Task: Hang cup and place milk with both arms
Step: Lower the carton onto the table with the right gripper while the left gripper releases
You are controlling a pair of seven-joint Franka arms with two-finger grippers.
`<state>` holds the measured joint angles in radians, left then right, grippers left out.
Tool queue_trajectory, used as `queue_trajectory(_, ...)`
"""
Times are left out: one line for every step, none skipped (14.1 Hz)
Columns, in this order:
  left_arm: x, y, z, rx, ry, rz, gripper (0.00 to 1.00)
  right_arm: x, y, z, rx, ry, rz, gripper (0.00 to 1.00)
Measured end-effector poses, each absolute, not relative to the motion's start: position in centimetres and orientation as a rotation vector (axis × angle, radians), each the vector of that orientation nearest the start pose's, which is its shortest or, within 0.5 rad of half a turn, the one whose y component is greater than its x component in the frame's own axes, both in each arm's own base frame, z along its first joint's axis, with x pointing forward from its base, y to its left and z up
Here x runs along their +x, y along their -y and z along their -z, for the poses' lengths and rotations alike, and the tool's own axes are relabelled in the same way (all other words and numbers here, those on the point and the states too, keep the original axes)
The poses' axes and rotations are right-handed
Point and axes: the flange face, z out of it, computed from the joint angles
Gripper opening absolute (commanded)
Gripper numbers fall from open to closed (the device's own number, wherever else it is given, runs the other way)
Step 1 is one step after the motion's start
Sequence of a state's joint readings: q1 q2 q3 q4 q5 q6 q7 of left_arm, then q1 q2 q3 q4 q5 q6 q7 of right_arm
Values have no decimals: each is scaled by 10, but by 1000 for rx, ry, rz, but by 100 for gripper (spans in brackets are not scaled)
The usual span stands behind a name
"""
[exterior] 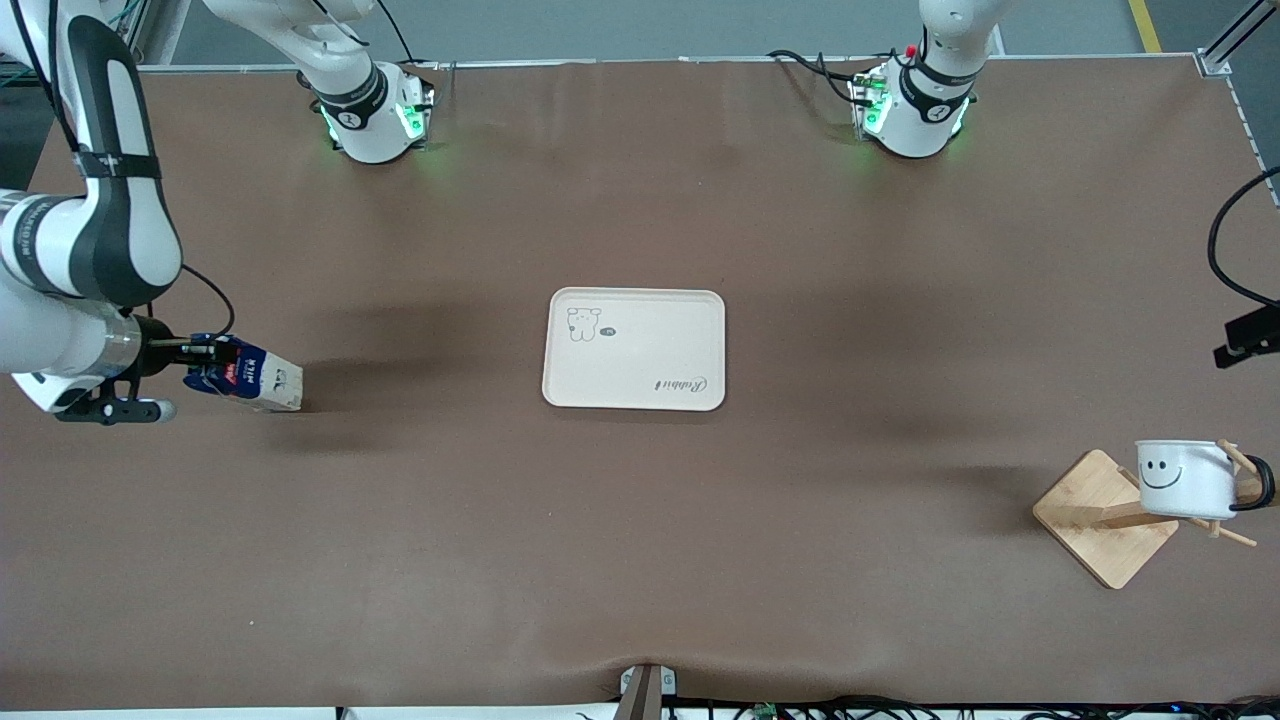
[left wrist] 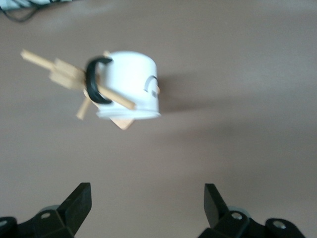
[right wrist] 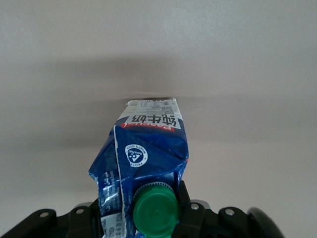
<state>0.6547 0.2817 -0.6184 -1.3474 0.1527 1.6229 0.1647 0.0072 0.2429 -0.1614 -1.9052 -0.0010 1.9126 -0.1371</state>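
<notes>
Right claw [exterior: 195, 362]: pinched tight on the top of the small dark blue milk carton with the round green screw cap [exterior: 243, 374], up in the air over the brown desk [exterior: 640, 560] at the right arm's end.
Milk carton: tilted over in the grip, its pale lower part pointing toward the middle of the desk; in the right wrist view the green cap [right wrist: 155, 213] sits right between the black fingers [right wrist: 185, 210].
Left claw [left wrist: 147, 203]: spread wide, holding nothing, over bare desk near the rack; both black fingertips [left wrist: 79, 198] show well apart in the left wrist view.
Cup: the small white mug with a black handle and a smiley face [exterior: 1187, 478] hangs by its handle on a peg of the bamboo rack with a square wooden base [exterior: 1105, 520], at the left arm's end of the desk.
Tray: a cream rectangular tray with a bear drawing [exterior: 634, 349] lies mid-desk with nothing in it.
</notes>
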Motion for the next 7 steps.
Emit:
queue_trajectory(622, -83, -597, -3142, -142, 50, 100, 570, 87, -350, -3122, -23, -375, 8)
queue_trajectory(619, -74, -601, -3143, -109, 35, 100, 565, 89, -346, -3119, -23, -379, 8)
queue_trajectory(616, -64, -605, -3144, -75, 23, 100, 562, 90, -342, -3119, -25, -374, 9)
queue_trajectory(614, -55, -608, -3145, -44, 15, 100, 560, 91, -340, -3119, -26, -368, 12)
queue_trajectory(612, -44, -612, -3145, -17, 11, 100, 558, 91, -338, -3120, -26, -362, 12)
queue_trajectory(609, -35, -616, -3143, -4, 15, 100, 557, 91, -338, -3121, -26, -355, 20)
queue_trajectory(607, -25, -621, -3137, -12, 19, 100, 555, 91, -338, -3121, -26, -348, 40)
